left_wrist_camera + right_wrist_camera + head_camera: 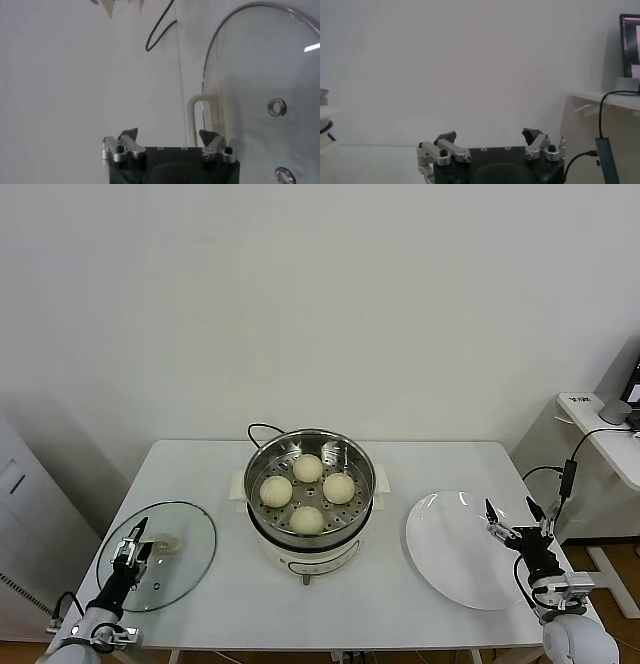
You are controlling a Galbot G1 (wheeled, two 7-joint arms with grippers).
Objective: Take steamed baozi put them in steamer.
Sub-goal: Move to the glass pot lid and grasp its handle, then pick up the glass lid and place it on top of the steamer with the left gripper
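Both arms sit low at the bottom corners of the head view: the left hand point(133, 546) hangs spread wide over the glass lid point(185, 536) at lower left, and the right hand point(517, 518) is spread wide, empty, at the plate's point(450, 549) right edge. Four baozi point(307, 469) lie in the steamer point(311, 489) at the worktop's point(220, 604) centre, well apart from either hand.
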